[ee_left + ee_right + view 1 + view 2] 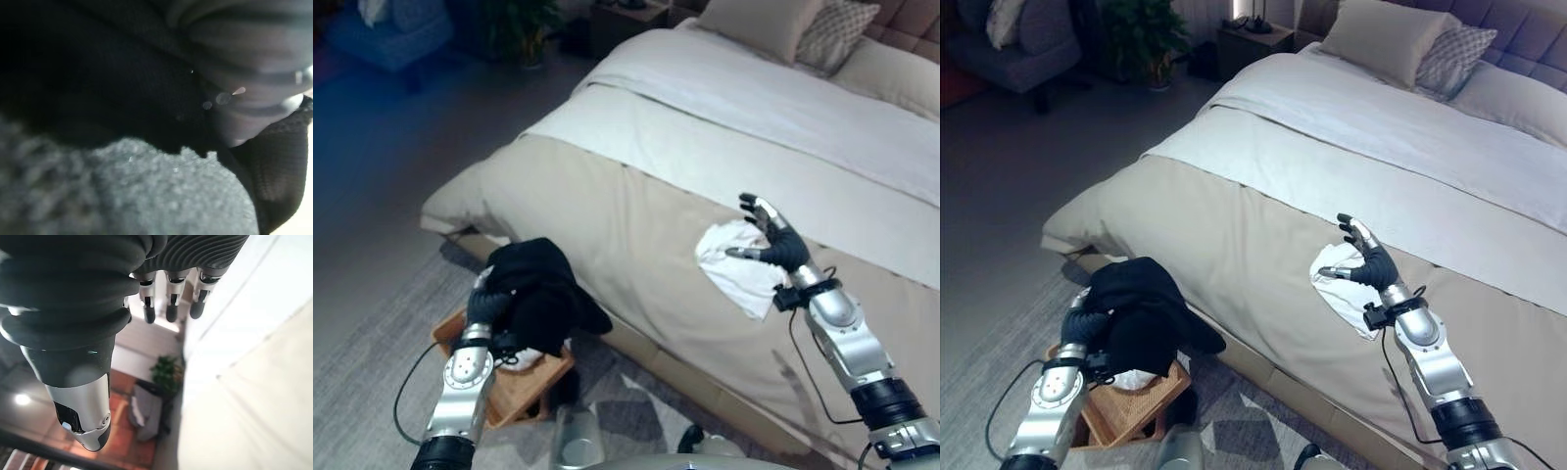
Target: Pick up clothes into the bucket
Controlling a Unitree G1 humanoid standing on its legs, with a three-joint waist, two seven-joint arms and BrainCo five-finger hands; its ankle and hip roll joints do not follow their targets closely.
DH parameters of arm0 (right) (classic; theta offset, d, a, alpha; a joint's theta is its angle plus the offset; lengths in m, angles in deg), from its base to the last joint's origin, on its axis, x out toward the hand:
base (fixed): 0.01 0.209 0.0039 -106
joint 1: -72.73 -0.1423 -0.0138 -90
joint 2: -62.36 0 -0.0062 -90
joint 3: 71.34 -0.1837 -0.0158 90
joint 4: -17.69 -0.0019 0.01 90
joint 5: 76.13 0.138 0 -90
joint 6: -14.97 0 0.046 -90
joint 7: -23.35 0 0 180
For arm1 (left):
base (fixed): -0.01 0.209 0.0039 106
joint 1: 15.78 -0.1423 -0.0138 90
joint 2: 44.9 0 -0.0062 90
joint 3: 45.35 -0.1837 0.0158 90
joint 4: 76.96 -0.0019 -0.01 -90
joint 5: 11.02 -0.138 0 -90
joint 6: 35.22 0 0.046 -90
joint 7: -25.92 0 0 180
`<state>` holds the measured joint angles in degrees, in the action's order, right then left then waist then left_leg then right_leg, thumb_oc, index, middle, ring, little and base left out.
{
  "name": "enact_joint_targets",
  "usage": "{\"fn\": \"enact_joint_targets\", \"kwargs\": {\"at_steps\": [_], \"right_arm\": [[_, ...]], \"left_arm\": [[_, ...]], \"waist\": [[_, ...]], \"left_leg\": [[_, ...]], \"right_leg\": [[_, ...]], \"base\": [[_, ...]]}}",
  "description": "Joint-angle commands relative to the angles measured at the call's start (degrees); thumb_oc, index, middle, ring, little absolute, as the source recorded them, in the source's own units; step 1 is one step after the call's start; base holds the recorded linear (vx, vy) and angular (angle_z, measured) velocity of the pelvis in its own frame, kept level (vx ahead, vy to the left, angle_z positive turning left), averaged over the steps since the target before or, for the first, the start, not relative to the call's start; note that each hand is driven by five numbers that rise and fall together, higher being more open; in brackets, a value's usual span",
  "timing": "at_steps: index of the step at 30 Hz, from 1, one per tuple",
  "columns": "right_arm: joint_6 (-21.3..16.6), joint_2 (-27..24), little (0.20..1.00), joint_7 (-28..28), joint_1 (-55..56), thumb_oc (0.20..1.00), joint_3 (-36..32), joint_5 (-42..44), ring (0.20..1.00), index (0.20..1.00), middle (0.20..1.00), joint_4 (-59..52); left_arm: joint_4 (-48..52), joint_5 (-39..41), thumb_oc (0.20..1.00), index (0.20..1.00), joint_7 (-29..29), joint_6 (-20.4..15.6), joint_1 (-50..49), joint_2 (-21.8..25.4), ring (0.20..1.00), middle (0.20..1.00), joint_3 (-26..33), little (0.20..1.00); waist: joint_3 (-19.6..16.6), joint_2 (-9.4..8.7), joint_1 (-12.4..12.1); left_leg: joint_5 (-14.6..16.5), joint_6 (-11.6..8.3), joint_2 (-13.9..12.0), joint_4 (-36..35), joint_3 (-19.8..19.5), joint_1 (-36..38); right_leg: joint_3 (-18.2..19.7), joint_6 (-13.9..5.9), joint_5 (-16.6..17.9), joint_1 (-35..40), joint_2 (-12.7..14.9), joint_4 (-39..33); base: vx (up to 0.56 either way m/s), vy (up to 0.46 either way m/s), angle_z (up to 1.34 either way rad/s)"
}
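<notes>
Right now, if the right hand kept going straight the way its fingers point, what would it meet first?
Probably nothing close. The open right hand hovers over the crumpled white cloth, its fingers pointing up the bed's white sheet; depth is unclear.

black garment (540, 294) heaped over basket (524, 384); white cloth (736, 264) on bed

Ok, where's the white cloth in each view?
Left eye view: white cloth on the beige bed cover, right of centre, by the right hand.
Right eye view: the same cloth, nearer the centre, by that hand.
Left wrist view: a black garment, up close.
Right wrist view: fingers and bed cover.
Shared landmark: the right hand.
</notes>
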<state>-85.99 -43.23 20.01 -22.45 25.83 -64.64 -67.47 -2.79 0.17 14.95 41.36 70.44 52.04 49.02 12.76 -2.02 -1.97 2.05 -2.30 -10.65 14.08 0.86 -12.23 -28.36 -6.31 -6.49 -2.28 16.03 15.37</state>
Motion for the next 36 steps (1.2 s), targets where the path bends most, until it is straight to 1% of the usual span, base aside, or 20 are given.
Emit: {"fn": "enact_joint_targets", "kwargs": {"at_steps": [1, 2, 3, 4, 5, 6, 7, 9, 12, 13, 14, 17, 19, 21, 25, 26, 27, 28, 33, 36], "right_arm": [[-3.99, 2.70, 1.000, 1.92, 0.83, 1.000, -2.15, -0.21, 1.000, 1.000, 1.000, -1.56], [-4.20, 3.15, 1.000, 2.28, 1.40, 1.000, -2.18, 0.17, 1.000, 1.000, 1.000, -1.21], [-4.31, 3.45, 1.000, 2.77, 1.43, 1.000, -1.87, 0.41, 1.000, 1.000, 1.000, -1.06], [-4.45, 3.80, 1.000, 3.37, 1.43, 1.000, -1.61, 0.46, 1.000, 1.000, 1.000, -0.64], [-4.47, 3.93, 1.000, 3.54, 1.72, 1.000, -1.54, 0.84, 1.000, 1.000, 1.000, -0.61], [-4.47, 3.93, 1.000, 3.54, 1.72, 1.000, -1.54, 0.84, 1.000, 1.000, 1.000, -0.61], [-4.67, 4.01, 1.000, 3.56, 1.62, 1.000, -1.11, 1.64, 1.000, 1.000, 1.000, -0.36], [-5.00, 4.21, 1.000, 4.43, -1.35, 1.000, 1.09, 2.38, 1.000, 1.000, 1.000, -0.15], [-5.49, 3.84, 1.000, 5.02, -3.83, 1.000, 2.95, 2.85, 1.000, 1.000, 1.000, -0.16], [-5.54, 3.70, 1.000, 5.31, -4.37, 1.000, 3.50, 2.70, 1.000, 1.000, 1.000, -0.32], [-5.59, 3.57, 1.000, 5.71, -4.76, 1.000, 4.10, 2.87, 1.000, 1.000, 1.000, -0.46], [-6.28, 3.62, 1.000, 7.40, -6.33, 1.000, 5.89, 3.14, 1.000, 1.000, 1.000, -0.30], [-6.11, 4.22, 1.000, 9.05, -7.22, 1.000, 7.09, 2.42, 1.000, 1.000, 1.000, 1.08], [-6.30, 4.87, 1.000, 9.52, -7.56, 1.000, 7.94, 2.73, 1.000, 1.000, 1.000, 1.83], [-6.02, 4.79, 1.000, 9.01, -7.16, 1.000, 8.35, 2.07, 1.000, 1.000, 1.000, 2.32], [-5.80, 4.82, 1.000, 8.65, -7.09, 1.000, 8.40, 1.95, 1.000, 1.000, 1.000, 2.31], [-5.61, 4.58, 1.000, 8.30, -6.97, 1.000, 8.21, 1.82, 1.000, 1.000, 1.000, 2.26], [-5.42, 4.44, 1.000, 7.93, -6.78, 1.000, 8.07, 1.77, 1.000, 1.000, 1.000, 2.39], [-4.43, 4.23, 1.000, 6.38, -6.09, 1.000, 7.16, 1.56, 1.000, 1.000, 1.000, 2.88], [-4.11, 4.04, 1.000, 5.49, -5.28, 1.000, 6.25, 1.49, 1.000, 1.000, 1.000, 2.70]], "left_arm": [[1.99, -4.80, 0.200, 0.200, -6.01, -7.17, 5.93, 2.14, 0.200, 0.200, 2.57, 0.200], [1.94, -5.33, 0.200, 0.200, -7.06, -7.08, 6.38, 2.14, 0.200, 0.200, 2.61, 0.200], [1.92, -5.63, 0.200, 0.200, -8.10, -7.02, 7.09, 2.16, 0.200, 0.200, 2.34, 0.200], [1.48, -5.99, 0.200, 0.200, -9.15, -7.06, 8.06, 2.27, 0.200, 0.200, 1.81, 0.200], [0.63, -6.35, 0.200, 0.200, -10.12, -6.95, 8.98, 2.36, 0.200, 0.200, 1.36, 0.200], [0.62, -6.35, 0.200, 0.200, -10.12, -6.96, 8.99, 2.36, 0.200, 0.200, 1.36, 0.200], [-0.22, -6.32, 0.200, 0.200, -11.08, -6.95, 9.80, 2.22, 0.200, 0.200, 0.88, 0.200], [-0.44, -6.21, 0.200, 0.200, -13.72, -6.82, 11.48, 2.52, 0.200, 0.200, 0.92, 0.200], [-2.32, -7.22, 0.200, 0.200, -17.31, -6.15, 14.66, 2.57, 0.200, 0.200, 0.30, 0.200], [-3.27, -7.92, 0.200, 0.200, -19.03, -5.79, 15.75, 2.46, 0.200, 0.200, 0.25, 0.200], [-3.71, -8.61, 0.200, 0.200, -21.03, -5.34, 16.44, 2.44, 0.200, 0.200, 0.41, 0.200], [-5.03, -11.08, 0.200, 0.200, -27.26, -4.35, 19.59, 2.42, 0.200, 0.200, 1.12, 0.200], [-5.15, -12.10, 0.200, 0.200, -29.38, -3.72, 20.59, 3.31, 0.200, 0.200, 1.55, 0.200], [-2.60, -12.40, 0.200, 0.200, -30.48, -4.23, 20.14, 4.26, 0.200, 0.200, 3.08, 0.200], [6.83, -12.29, 0.200, 0.200, -30.31, -6.28, 16.96, 5.56, 0.200, 0.200, 6.90, 0.200], [9.47, -11.50, 0.200, 0.200, -29.29, -6.78, 16.01, 5.69, 0.200, 0.200, 7.99, 0.200], [12.29, -10.23, 0.200, 0.200, -27.92, -7.70, 15.62, 6.05, 0.200, 0.200, 8.80, 0.200], [14.19, -9.53, 0.200, 0.200, -26.73, -8.34, 15.06, 6.24, 0.200, 0.200, 9.42, 0.200], [19.79, -6.37, 0.200, 0.200, -22.92, -9.67, 14.73, 6.28, 0.200, 0.200, 10.53, 0.200], [22.60, -5.78, 0.200, 0.200, -21.15, -10.23, 16.41, 5.54, 0.200, 0.200, 9.46, 0.200]], "waist": [[-0.29, -2.54, -0.10], [0.26, -2.71, -0.07], [1.07, -2.85, 0.05], [1.95, -2.89, 0.49], [2.09, -3.13, 1.18], [2.04, -3.13, 1.17], [2.21, -3.41, 1.34], [3.87, -4.18, 0.47], [5.63, -5.15, 0.24], [6.23, -5.51, 0.11], [6.53, -5.97, 0.16], [7.77, -6.79, -0.28], [7.55, -6.83, -0.56], [7.54, -6.73, -0.99], [6.94, -6.13, -1.81], [6.64, -6.02, -1.86], [6.53, -5.72, -2.19], [6.29, -5.58, -2.25], [4.67, -5.10, -2.17], [3.37, -4.78, -1.83]], "left_leg": [[-3.13, -2.80, 0.66, 1.07, -2.33, -3.15], [-1.93, -3.21, 0.73, 1.92, -3.07, -3.85], [-1.64, -3.20, 1.10, 2.78, -3.75, -4.83], [-3.04, -2.62, 1.79, 3.36, -4.36, -6.51], [-2.86, -2.42, 2.53, 4.45, -5.58, -8.30], [-2.84, -2.42, 2.52, 4.49, -5.57, -8.36], [-2.84, -2.35, 2.85, 4.67, -6.05, -9.49], [-3.87, -2.64, 2.54, 4.45, -6.34, -12.23], [-4.53, -3.09, 2.68, 5.91, -6.85, -15.65], [-4.42, -3.34, 2.65, 6.74, -6.88, -16.74], [-2.79, -3.74, 2.50, 7.72, -7.13, -17.15], [-2.40, -4.11, 2.33, 9.48, -7.14, -20.28], [-2.45, -4.16, 2.44, 9.23, -7.15, -20.57], [-2.52, -4.10, 2.64, 8.67, -7.29, -19.86], [-2.27, -3.81, 2.87, 6.71, -7.42, -17.68], [-2.48, -3.65, 2.88, 5.89, -7.41, -16.90], [-3.83, -3.11, 3.06, 5.32, -7.18, -16.80], [-3.87, -3.07, 3.11, 4.92, -7.21, -16.27], [-4.66, -2.92, 3.55, 2.02, -7.21, -14.01], [-5.51, -3.07, 3.98, -0.61, -7.31, -12.56]], "right_leg": [[0.34, 0.16, 0.04, -0.30, 0.67, 4.19], [1.25, -0.28, -1.67, -0.37, 0.89, 5.70], [2.16, -0.25, -2.29, -1.20, 1.25, 7.35], [3.66, 0.04, -1.18, -2.70, 1.24, 7.99], [7.68, -0.50, -1.36, -4.05, 0.40, 8.09], [7.70, -0.50, -1.37, -4.12, 0.40, 8.12], [10.12, -0.72, -1.47, -4.15, -0.25, 6.67], [10.02, 0.06, -1.68, -7.88, -0.21, 7.32], [8.65, 0.22, -2.04, -10.91, 0.68, 9.04], [8.35, 0.14, -2.26, -11.79, 0.94, 9.89], [8.82, -0.45, -3.56, -12.29, 0.99, 10.98], [8.52, -0.75, -3.92, -15.15, 1.74, 13.13], [8.19, -0.92, -3.94, -15.30, 2.13, 13.19], [7.53, -0.89, -3.80, -14.13, 2.29, 12.49], [6.60, -0.98, -3.66, -12.04, 2.31, 10.76], [6.50, -1.07, -3.17, -11.35, 2.28, 9.79], [5.79, -0.71, -1.64, -11.18, 2.54, 8.92], [5.76, -0.80, -1.44, -10.64, 2.51, 8.31], [5.00, -1.39, -0.08, -8.60, 2.41, 5.61], [3.98, -1.88, 0.79, -7.30, 2.34, 3.50]], "base": [[0.04, 0.045, 0.48], [0.00, 0.036, 0.61], [-0.09, 0.046, 0.43], [-0.16, 0.046, 0.57], [-0.14, 0.026, 0.70], [-0.06, -0.007, 0.89], [-0.12, 0.049, 0.86], [-0.19, 0.044, 0.17], [-0.10, 0.007, -0.13], [0.02, -0.021, 0.07], [0.00, 0.000, 0.00], [-0.01, 0.000, 0.00], [0.04, -0.016, 0.08], [0.08, -0.016, 0.07], [0.07, -0.002, 0.09], [-0.02, 0.055, 0.09], [-0.03, 0.061, 0.06], [-0.02, 0.067, 0.01], [0.05, 0.022, 0.03], [0.03, 0.014, 0.06]]}}
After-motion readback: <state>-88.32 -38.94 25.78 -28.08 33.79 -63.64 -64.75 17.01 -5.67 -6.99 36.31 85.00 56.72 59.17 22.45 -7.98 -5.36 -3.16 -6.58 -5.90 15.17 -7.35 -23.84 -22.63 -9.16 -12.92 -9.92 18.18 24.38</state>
